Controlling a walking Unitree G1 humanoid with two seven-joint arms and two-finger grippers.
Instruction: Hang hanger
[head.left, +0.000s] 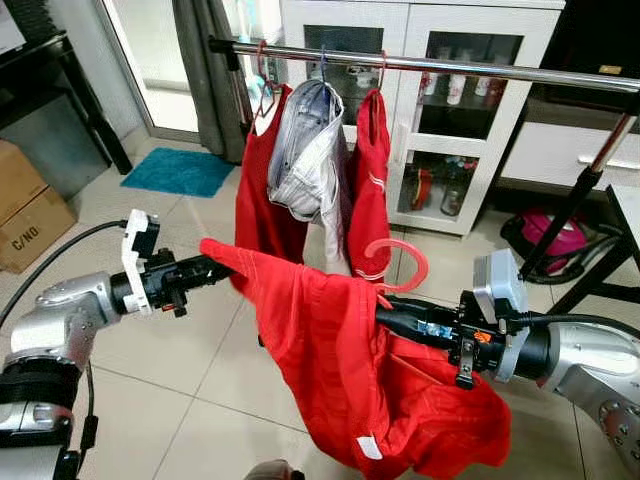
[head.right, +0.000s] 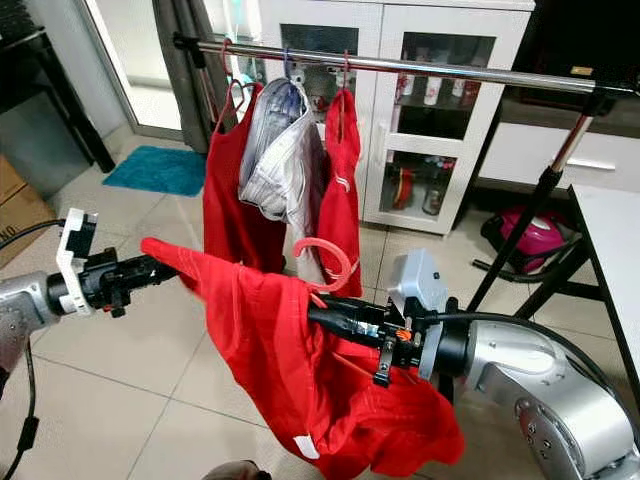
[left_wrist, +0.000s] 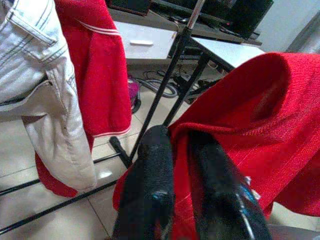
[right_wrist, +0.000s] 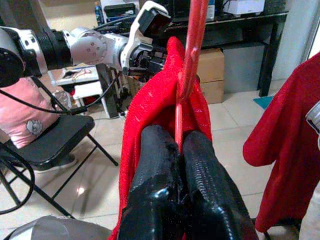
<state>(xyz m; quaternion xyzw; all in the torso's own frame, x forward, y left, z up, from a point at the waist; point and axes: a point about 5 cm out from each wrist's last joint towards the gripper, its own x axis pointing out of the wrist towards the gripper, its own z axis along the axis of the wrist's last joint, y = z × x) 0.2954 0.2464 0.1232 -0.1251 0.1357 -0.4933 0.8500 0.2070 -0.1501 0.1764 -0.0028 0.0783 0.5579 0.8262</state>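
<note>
I see a red garment (head.left: 340, 360) stretched between my two grippers, below and in front of the clothes rail (head.left: 450, 66). The left gripper (head.left: 205, 268), at 9 o'clock in the left eye view, has its two black fingers (left_wrist: 152, 170) closed on one shoulder of the garment; cloth fills the narrow gap between them. The right gripper (head.left: 385, 310), reaching in from 4 o'clock, has its fingers (right_wrist: 200, 175) pressed shut on the thin stem of a pink hanger (head.left: 400, 262) that sits inside the garment. The hanger's hook curls upward just above the garment's neckline, near the centre of the left eye view, well below the rail and not on it. The garment sags from the hanger toward 6 o'clock, with a white label (head.left: 369, 447) near its lower hem.

On the rail at 12 o'clock hang a red top (head.left: 262, 200), a pair of pale jeans (head.left: 310, 160) and a second red item (head.left: 370, 190), side by side and touching. Behind them stands a white cabinet (head.left: 400, 130) with glass doors. A blue mat (head.left: 178, 171) lies on the tiled floor at 10 o'clock, and a cardboard box (head.left: 25, 215) sits at 9 o'clock.
</note>
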